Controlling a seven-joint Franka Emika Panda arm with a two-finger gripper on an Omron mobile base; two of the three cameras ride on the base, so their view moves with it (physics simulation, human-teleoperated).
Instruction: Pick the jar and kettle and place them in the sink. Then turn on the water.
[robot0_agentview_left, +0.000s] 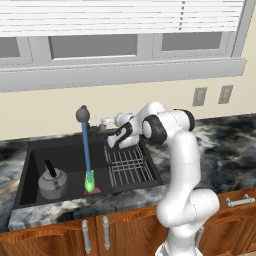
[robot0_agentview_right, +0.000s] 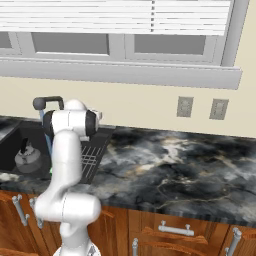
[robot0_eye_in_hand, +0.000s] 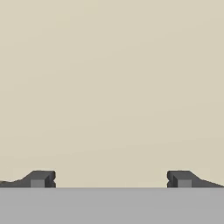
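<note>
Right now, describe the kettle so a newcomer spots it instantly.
Find the black sink recessed in the marbled counter under the window. The kettle sits in its left part, left of the blue water stream. It is the squat grey metal thing with an arched black handle.

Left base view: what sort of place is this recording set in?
A rendered kitchen, by the look of it: a black sink set into a dark marble countertop, wooden cabinets below, and a kettle standing in the basin left of the running water.
</note>
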